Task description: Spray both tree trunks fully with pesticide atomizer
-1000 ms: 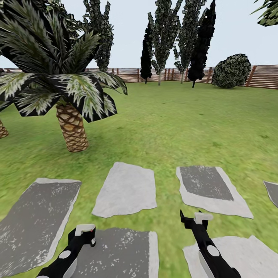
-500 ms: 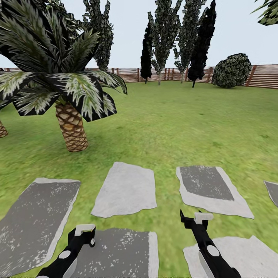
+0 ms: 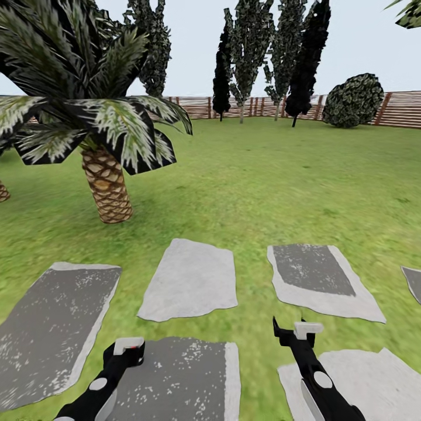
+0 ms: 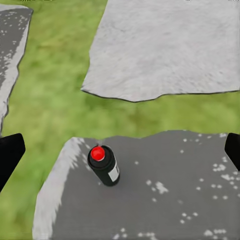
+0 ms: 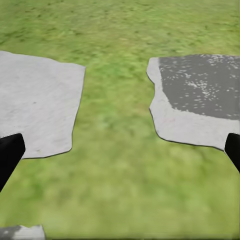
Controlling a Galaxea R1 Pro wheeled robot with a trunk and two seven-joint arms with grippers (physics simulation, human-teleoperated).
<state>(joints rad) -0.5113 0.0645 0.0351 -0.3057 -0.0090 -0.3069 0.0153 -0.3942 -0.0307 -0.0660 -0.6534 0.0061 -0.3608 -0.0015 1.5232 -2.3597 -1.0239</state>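
Observation:
The pesticide atomizer [image 4: 104,166], a small black bottle with a red cap, stands upright on a dark grey stone slab [image 4: 170,195] in the left wrist view, below and between the wide-spread fingers of my open left gripper [image 4: 120,152]. In the head view the left gripper [image 3: 127,349] hovers low over that slab [image 3: 175,380], and the right gripper [image 3: 295,332] hovers over grass. The right gripper [image 5: 120,155] is open with nothing between its fingers. The two tall trees with mottled foliage are in view between the dark conifers.
Several grey paving slabs [image 3: 190,280] lie in the grass [image 3: 263,175] just ahead. A short palm [image 3: 108,187] stands at the left. Dark conifers [image 3: 251,47], a round shrub [image 3: 354,99] and the slatted fence [image 3: 403,108] line the far edge.
The whole head view has shifted slightly, with the palm, slabs and fence sitting higher in the picture, so the camera has moved. Both arms keep their pose.

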